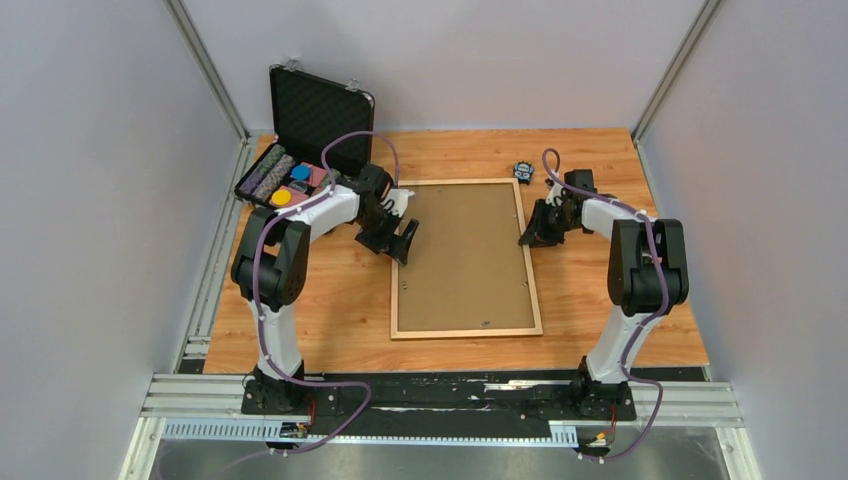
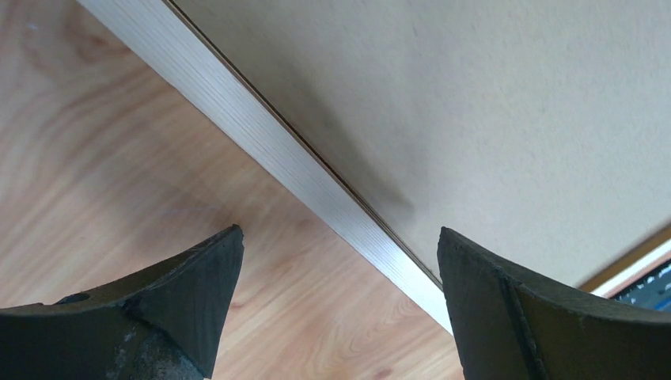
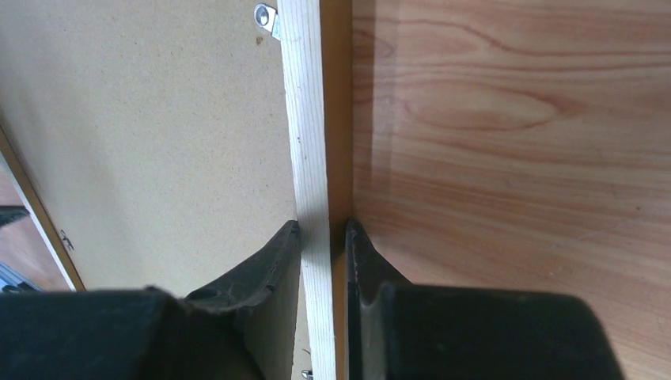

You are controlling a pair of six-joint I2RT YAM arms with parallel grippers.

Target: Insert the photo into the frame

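Top external view: the frame [image 1: 466, 331] lies flat and back up in the middle of the table [image 1: 330, 310], with an arm at each long side.
A brown backing board [image 1: 465, 258] fills the frame. The left gripper [image 1: 403, 232] hangs at the left rail about halfway along, jaws wide and gripping nothing, one finger over the table and the other over the board. The right gripper [image 3: 322, 226] is pinched narrow on the right rail, one finger on each side of it. An open black case [image 1: 318, 110] stands at the far left.
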